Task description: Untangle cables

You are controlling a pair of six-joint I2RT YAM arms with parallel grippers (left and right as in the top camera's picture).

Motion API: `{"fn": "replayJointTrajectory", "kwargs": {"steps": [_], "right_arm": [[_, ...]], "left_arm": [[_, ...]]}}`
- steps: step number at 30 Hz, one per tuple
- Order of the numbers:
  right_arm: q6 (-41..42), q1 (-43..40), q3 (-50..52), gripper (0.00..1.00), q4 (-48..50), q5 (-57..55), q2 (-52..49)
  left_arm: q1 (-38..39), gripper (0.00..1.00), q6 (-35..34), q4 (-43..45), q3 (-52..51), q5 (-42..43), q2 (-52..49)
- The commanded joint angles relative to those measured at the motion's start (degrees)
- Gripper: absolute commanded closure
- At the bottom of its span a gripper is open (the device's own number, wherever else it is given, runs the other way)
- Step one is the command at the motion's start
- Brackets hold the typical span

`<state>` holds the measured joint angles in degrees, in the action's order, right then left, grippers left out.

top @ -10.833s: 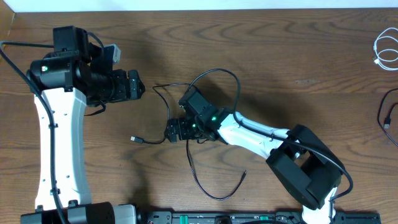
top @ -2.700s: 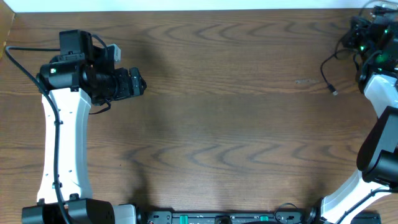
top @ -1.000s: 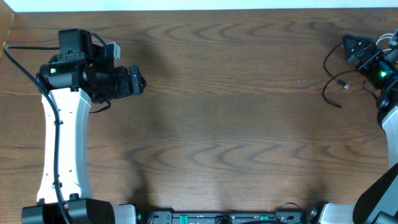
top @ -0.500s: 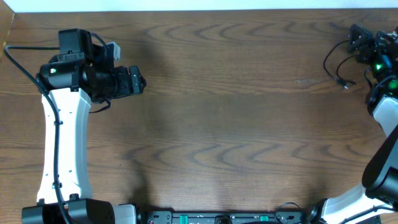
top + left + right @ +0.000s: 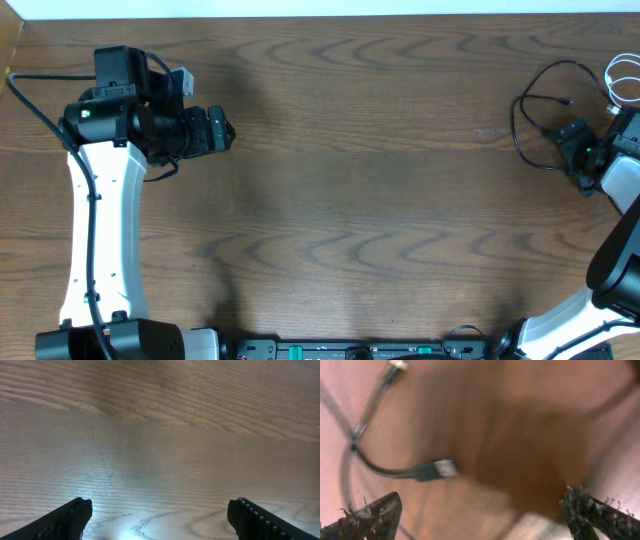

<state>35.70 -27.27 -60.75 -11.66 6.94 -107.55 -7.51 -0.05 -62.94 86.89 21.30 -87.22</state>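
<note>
**A:** Left side status?

**B:** Left arm point(image 5: 95, 230) sits over the left end of the bench point(image 5: 380, 220). Left jaws are spread wide. In its wrist view we see the two fingertips point(image 5: 70, 517) at the bottom corners and only bare wood grain between them. Nothing is gripped.

**A:** Right side?

**B:** Right arm point(image 5: 625, 195) comes in from the right edge, with the right jaws aimed toward the bench centre. They are also spread wide and pinch nothing we can see.

**A:** Where are the cables?

**B:** All at the far right. From overhead, the black cable point(image 5: 516, 122) lies in a loose open loop just left of and above the right jaws. One plug end point(image 5: 568, 101) lies inside the loop. The lower run of the loop reaches the jaws, but we can't tell whether it touches them. The white cable point(image 5: 614, 80) is in the top right corner, partly cut off by the frame, just beside the black cable's upper arc. We can't tell whether the two cross.

**A:** Anything more from the right wrist view?

**B:** It's blurred. The right fingertips point(image 5: 370, 515) sit at the bottom corners. A black strand with a silver plug point(image 5: 444, 466) lies on the wood ahead of them, apart from both tips. Two strands cross near the left edge of that view.
</note>
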Motion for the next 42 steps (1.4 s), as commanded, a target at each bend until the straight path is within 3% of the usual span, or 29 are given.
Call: {"fn": "replayJointTrajectory", "kwargs": {"steps": [1,6,11,17,28,42], "right_arm": [[3.5,0.0,-0.2,0.01,-5.2,-5.6,3.7],[0.9,0.0,-0.2,0.01,-12.8,-3.3,10.0],[-11.2,0.4,-0.2,0.01,-12.7,18.4,21.6],[-17.2,4.3,-0.2,0.01,-13.9,30.9,33.7],[-21.0,21.0,-0.2,0.01,-24.9,31.2,52.3],[-21.7,22.1,-0.2,0.01,-30.9,27.7,52.8]], "left_arm": [[-0.1,0.09,-0.3,-0.2,0.2,0.5,0.4],[-0.1,0.09,-0.3,-0.1,0.2,0.5,0.4],[-0.1,0.08,-0.3,-0.2,0.2,0.5,0.4],[-0.1,0.08,-0.3,-0.2,0.2,0.5,0.4],[-0.1,0.08,-0.2,-0.2,0.2,0.5,0.4],[-0.1,0.07,-0.3,-0.2,0.2,0.5,0.4]]}}
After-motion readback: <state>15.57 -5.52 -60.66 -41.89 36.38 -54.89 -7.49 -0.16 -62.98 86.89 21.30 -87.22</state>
